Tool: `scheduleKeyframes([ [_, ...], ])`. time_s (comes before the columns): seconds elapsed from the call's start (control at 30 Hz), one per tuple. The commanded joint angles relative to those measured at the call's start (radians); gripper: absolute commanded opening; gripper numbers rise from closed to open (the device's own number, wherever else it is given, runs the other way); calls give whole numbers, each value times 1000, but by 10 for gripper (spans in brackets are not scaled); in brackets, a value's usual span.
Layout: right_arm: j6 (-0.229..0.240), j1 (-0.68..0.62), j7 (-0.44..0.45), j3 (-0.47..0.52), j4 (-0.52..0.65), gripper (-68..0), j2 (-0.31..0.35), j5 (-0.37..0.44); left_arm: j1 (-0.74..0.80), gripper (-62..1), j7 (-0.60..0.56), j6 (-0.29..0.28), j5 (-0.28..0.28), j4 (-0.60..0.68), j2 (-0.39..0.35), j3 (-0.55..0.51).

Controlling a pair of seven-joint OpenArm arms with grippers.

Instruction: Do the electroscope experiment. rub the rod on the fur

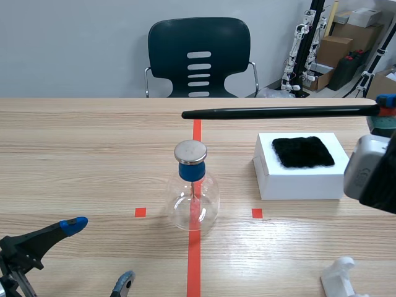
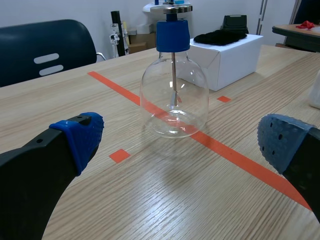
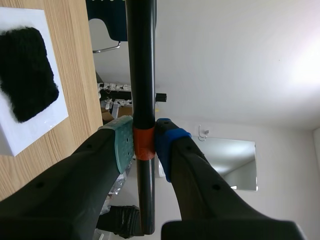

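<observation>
Our right arm comes in raised from the side. The right fingers (image 3: 120, 145) are clamped on the black rod (image 1: 278, 112) at its orange band and hold it level above the surface (image 1: 74, 154), apart from the fur (image 1: 303, 151) on the white box (image 1: 297, 184). Our left fingers (image 2: 80, 135) sit low and spread wide, gripping nothing, with the electroscope flask (image 1: 193, 198) ahead of them.

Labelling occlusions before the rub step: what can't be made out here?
Electroscope leaves: too small, behind glass glare, scene and left wrist views.
Rod far tip: right wrist view, cut off by the edge.
Right gripper: scene view, mostly past the edge.
White object by the near edge: scene view, cut off, unidentifiable.
</observation>
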Motion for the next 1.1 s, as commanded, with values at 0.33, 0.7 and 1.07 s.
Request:
scheduleKeyframes([
  [0.33,-19,9,-1,10,21,-660,13,3,0,14,-14,-2,-6,9,0,-2],
  [0.7,-19,9,-6,10,21,-660,13,3,0,14,-14,-2,-6,9,0,-2],
  [1.07,-19,9,-16,11,21,-660,13,3,0,14,-14,-2,-6,9,0,-2],
])
